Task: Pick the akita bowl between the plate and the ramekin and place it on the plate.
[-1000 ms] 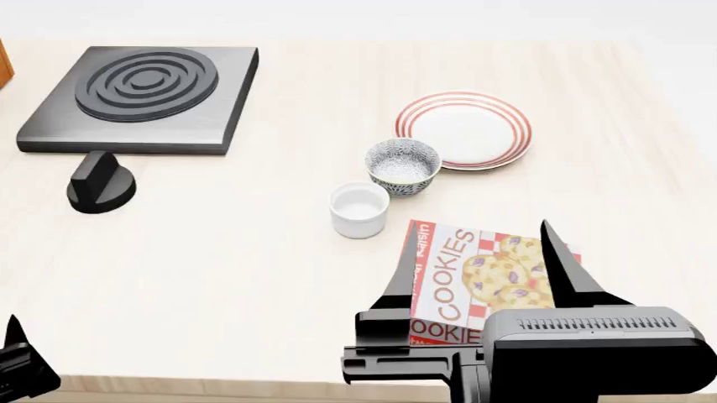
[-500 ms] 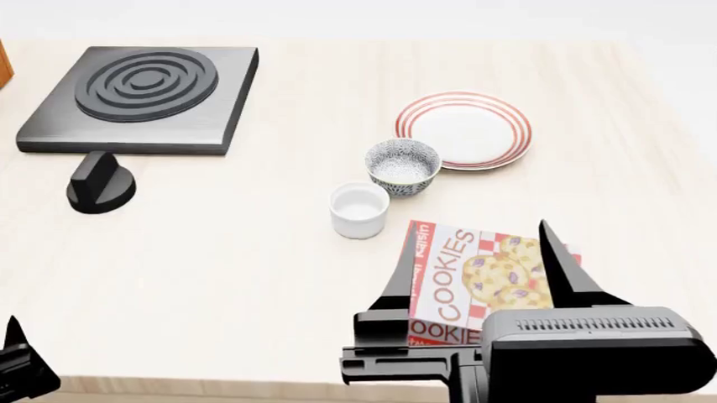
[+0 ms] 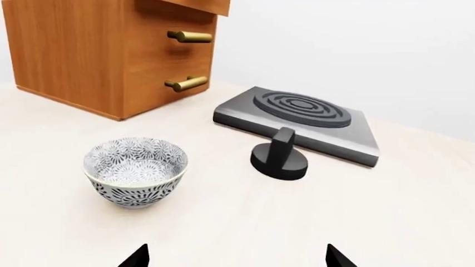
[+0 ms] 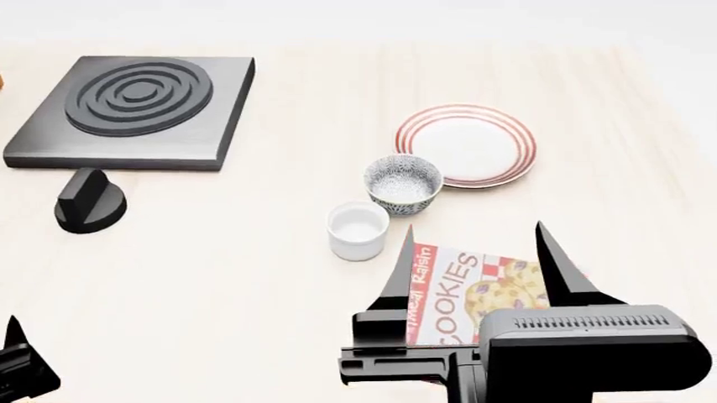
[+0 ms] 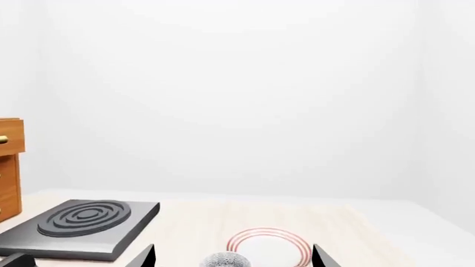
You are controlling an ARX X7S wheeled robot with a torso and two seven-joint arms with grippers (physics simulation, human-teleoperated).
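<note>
The speckled grey-black akita bowl (image 4: 404, 183) stands mid-desk, touching the red-ringed flat plate (image 4: 466, 144) and just beside the glossy straight-sided ramekin (image 4: 358, 230). The right gripper (image 4: 476, 256) hangs with fingers spread over a cookie box (image 4: 476, 294); the left gripper (image 3: 233, 257) shows its tips apart.

Pale wood-grain tabletop (image 4: 224, 269), evenly lit, soft shadows only. Behind it, plain white walls (image 5: 237, 94), meeting at a faint corner on one side. At the table's far end, beside a black burner block (image 3: 301, 114), a wooden cabinet (image 3: 97, 53) with brass handles (image 3: 187, 37).
</note>
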